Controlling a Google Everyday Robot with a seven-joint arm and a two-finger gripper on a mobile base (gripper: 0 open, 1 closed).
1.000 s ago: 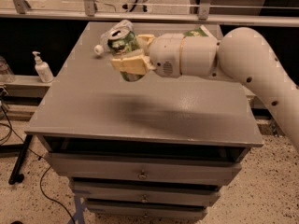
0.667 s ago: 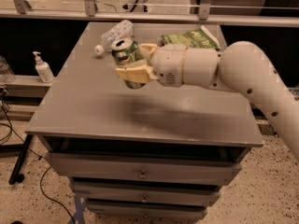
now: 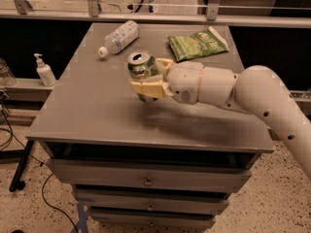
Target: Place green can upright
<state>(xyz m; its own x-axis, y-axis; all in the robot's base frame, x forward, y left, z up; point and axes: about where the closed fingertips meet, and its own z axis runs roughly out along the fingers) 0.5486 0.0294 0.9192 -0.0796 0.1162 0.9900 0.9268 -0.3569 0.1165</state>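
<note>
The green can is a small drink can with a silver top and pull-tab. It stands nearly upright, held over the middle of the grey table. My gripper reaches in from the right on a white arm and is shut on the can, with one pale finger in front of it and the other behind. The can's base sits low, close to the tabletop; I cannot tell whether it touches.
A clear plastic bottle with a white cap lies on its side at the back left. A flat green snack bag lies at the back right. A hand-sanitiser pump bottle stands on a shelf left of the table. Drawers sit under the tabletop.
My gripper has carried the can down and toward the table's middle, away from the bottle, and lowered it closer to the tabletop. The can stays in the grip.
</note>
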